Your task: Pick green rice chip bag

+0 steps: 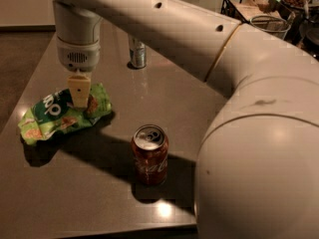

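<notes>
Table [84,198]: dark, smooth top on which all the listed items stand; a small light glare is seen at its near edge.

Green rice chip bag [52,116]: wrinkly light-green foil bag, laid flat at the left of the table with its long side running left to right. White letters on a dark green patch and orange chip pictures are shown on its face.

Gripper [79,91]: pale yellow, hung from the arm's wrist and pointed straight down over the right half of the bag. It is partly open and closing on the bag, but whether the bag is touched cannot be told.

Silver can [137,54]: stood upright at the far side of the table, partly hidden behind the arm.

Red soda can [149,154]: stood upright near the front, right of the bag and well apart from it, with its top opened.

Arm [209,54]: thick and off-white, stretched from the near right across to the far left.

Wire basket [238,5]: black, set at the far right.

Clear cup [271,24]: placed just right of the basket.
</notes>
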### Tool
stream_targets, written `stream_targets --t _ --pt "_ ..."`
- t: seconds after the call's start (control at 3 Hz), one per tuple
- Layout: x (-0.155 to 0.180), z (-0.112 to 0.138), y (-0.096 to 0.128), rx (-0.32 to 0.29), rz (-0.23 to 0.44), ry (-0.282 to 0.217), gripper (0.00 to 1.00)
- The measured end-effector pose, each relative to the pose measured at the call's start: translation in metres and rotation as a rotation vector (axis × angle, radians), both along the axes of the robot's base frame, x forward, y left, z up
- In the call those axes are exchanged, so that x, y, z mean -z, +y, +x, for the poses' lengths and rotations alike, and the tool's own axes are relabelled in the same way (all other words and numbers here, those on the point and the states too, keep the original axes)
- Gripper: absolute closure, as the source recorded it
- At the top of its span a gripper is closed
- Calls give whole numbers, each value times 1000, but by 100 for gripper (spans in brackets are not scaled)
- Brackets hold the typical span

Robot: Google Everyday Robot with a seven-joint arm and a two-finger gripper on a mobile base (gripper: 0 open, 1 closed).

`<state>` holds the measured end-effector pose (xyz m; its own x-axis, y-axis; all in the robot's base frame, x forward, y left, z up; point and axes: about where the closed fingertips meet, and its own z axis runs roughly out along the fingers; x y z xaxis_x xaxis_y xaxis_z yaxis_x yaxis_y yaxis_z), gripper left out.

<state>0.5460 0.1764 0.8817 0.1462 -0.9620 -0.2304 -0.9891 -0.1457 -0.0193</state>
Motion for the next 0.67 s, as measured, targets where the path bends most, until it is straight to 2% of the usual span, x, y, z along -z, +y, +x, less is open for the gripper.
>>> stream_targets --t 0.33,0.67 --pt "-30 -3 -25 0 47 -19 88" --pt "-60 -4 -48 -8 93 -34 100"
